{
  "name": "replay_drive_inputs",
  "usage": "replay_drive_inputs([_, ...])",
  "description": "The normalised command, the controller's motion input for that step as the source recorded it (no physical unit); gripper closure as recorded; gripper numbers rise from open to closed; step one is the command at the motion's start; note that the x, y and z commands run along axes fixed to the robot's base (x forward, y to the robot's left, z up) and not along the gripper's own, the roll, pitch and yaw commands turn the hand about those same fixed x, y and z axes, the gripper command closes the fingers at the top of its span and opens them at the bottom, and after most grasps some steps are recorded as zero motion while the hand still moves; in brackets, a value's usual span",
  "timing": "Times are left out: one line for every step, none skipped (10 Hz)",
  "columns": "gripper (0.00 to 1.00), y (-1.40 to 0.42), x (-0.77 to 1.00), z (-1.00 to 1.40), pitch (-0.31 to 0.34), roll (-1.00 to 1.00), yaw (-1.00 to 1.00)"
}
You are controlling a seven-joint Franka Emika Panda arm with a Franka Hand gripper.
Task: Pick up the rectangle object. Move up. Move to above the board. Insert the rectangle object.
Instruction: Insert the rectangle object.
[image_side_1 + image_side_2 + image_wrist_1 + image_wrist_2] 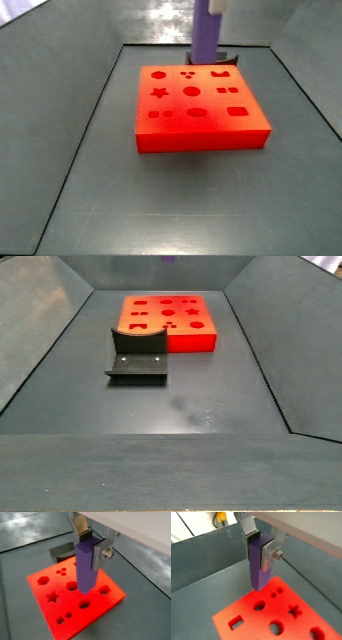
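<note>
My gripper is shut on the purple rectangle object, holding it upright by its upper part. It shows the same way in both wrist views, gripper and rectangle object. The red board with its shaped holes lies below on the bin floor. The block's lower end hangs in the air over the board, near one edge. In a side view the rectangle object stands above the far edge of the board; only a finger shows at the top. In a side view, only the block's tip shows above the board.
The dark fixture stands on the floor against one side of the board; it also shows in a wrist view and a side view. Sloping grey bin walls surround the floor.
</note>
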Motion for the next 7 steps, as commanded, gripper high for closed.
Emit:
replay_drive_inputs([1.0, 0.0, 0.62, -0.55, -0.044, 0.13, -0.54])
replay_drive_inputs([1.0, 0.0, 0.65, -0.6, -0.071, 0.15, -0.52])
replay_drive_inputs([1.0, 0.0, 0.67, -0.63, -0.06, 0.16, -0.51])
replay_drive_inputs([1.0, 0.0, 0.68, -0.63, -0.06, 0.15, -0.5])
replay_drive_inputs([1.0, 0.0, 0.7, -0.6, -0.057, 0.14, -0.49])
replay_drive_inputs([1.0, 0.0, 0.69, -0.53, -0.05, 0.12, -0.49])
replay_drive_inputs([1.0, 0.0, 0.69, -0.43, -0.033, 0.07, -0.48])
